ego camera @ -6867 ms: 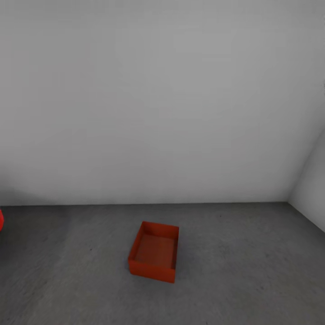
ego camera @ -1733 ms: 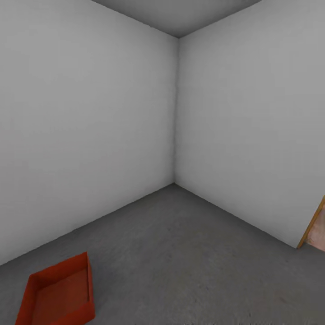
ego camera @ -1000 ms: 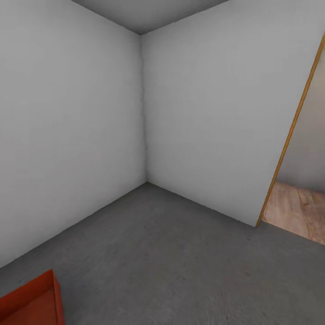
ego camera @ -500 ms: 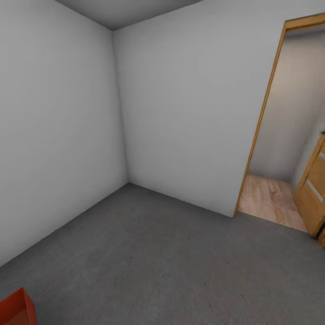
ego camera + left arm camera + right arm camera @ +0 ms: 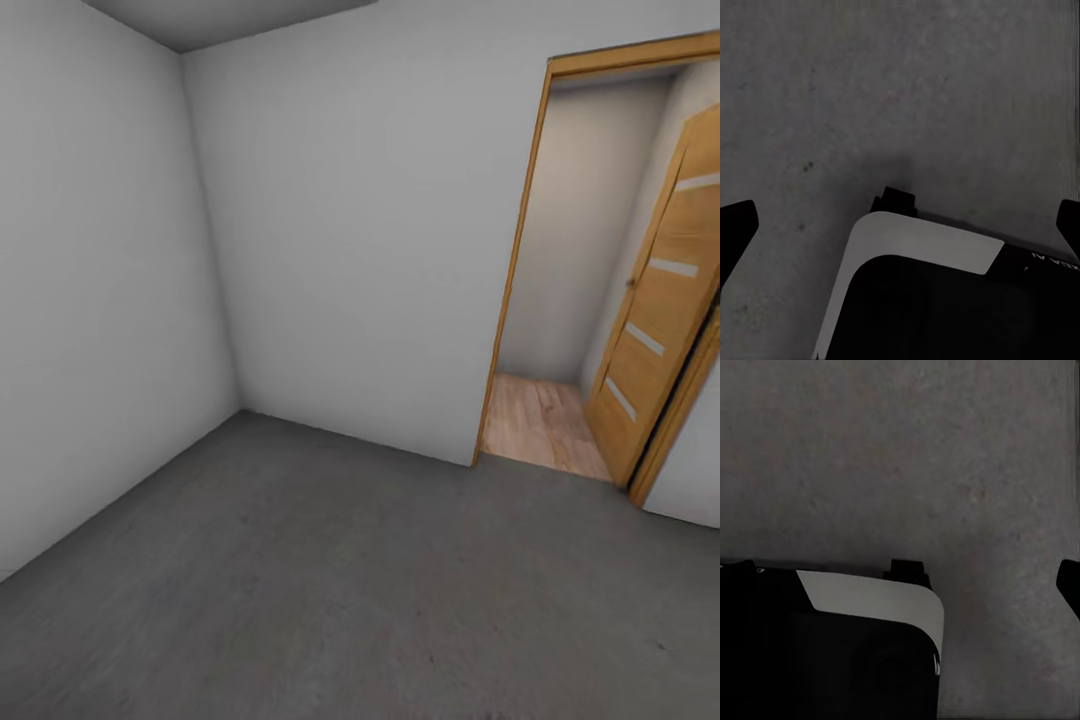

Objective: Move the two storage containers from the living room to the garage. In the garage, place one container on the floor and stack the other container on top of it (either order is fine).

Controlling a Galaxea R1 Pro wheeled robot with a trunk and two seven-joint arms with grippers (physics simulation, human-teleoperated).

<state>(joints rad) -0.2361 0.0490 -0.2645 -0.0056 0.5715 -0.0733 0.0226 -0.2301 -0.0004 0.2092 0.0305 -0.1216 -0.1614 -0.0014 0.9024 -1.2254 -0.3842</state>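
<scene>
I am in the garage, facing a corner of plain pale grey walls (image 5: 350,220) over the dull grey concrete floor (image 5: 330,580). The two storage containers are out of view. In the left wrist view my left gripper (image 5: 900,225) hangs open above the concrete, one dark fingertip (image 5: 735,229) at each side, nothing between them. My right gripper (image 5: 904,577) looks the same over the floor (image 5: 907,457), with a fingertip (image 5: 1069,583) at the frame's edge and nothing held.
A wood-framed doorway (image 5: 515,270) opens at the right, its wooden door (image 5: 660,300) swung open. Light wood plank flooring (image 5: 545,420) lies beyond it. Part of my own black-and-white base (image 5: 922,247) shows under both wrists.
The head view has swung right: an orange-red container slid off the lower left edge, and the doorway and open door came into view. That is camera motion.
</scene>
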